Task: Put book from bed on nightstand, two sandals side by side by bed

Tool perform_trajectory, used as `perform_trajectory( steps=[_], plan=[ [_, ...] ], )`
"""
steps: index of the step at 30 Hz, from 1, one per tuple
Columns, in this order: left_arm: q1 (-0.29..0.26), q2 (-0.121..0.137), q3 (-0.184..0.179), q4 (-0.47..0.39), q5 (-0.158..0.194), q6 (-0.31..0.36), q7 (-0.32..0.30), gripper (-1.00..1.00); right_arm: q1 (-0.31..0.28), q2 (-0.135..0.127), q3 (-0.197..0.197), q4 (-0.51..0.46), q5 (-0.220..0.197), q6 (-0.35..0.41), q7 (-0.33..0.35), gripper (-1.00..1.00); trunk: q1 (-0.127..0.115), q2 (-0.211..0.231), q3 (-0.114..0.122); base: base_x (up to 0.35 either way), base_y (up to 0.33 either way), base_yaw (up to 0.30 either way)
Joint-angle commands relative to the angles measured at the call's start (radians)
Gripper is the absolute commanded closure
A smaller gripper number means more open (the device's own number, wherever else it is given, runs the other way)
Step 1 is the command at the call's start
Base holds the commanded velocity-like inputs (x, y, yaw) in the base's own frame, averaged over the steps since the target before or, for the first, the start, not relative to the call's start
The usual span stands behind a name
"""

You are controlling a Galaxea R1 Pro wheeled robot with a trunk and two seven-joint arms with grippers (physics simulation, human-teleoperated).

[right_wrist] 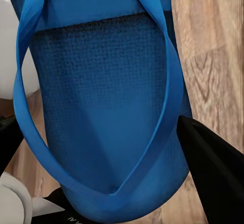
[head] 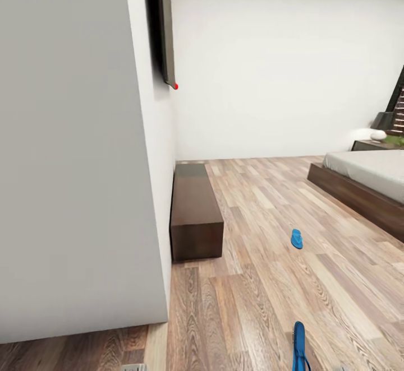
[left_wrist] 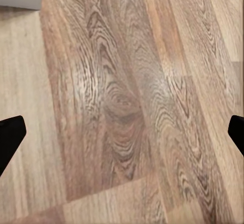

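The wood floor [head: 264, 281] is the biggest thing here, with a big white wall [head: 73, 152] close on the left. Far over at the right edge is the bed [head: 367, 172] with its pale top and dark brown frame, and behind its far corner sits a dark nightstand [head: 373, 145]. A long low brown bench [head: 193, 211] stands along the foot of the wall. One blue sandal [head: 297, 239] lies flat on the floor between the bench and the bed, well away from both. The other sandal [right_wrist: 101, 107] is at the bottom edge of the head view, and up close it sits between the black fingers [right_wrist: 216, 176] of the right claw [right_wrist: 101, 148], which press on its sides and hold it. The left claw [left_wrist: 122, 132] is wide open over bare floor, with nothing in it.
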Motion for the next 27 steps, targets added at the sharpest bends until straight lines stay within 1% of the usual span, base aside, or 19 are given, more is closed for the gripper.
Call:
perform_trajectory(
  steps=[1, 27],
  plan=[
    [-0.001, 0.000, -0.009, 0.001, 0.009, -0.004, -0.003, -1.00, -0.002, 0.000, -0.008, 0.004, 0.004, 0.000, 0.004, 1.00, 0.000, 0.000, -0.001, 0.000, 0.000, -0.199],
    [-0.001, 0.000, -0.008, 0.001, 0.008, -0.004, -0.003, -1.00, -0.002, 0.000, -0.008, 0.004, 0.004, 0.000, 0.004, 1.00, 0.000, 0.000, -0.001, 0.000, 0.000, -0.199]
  ],
)
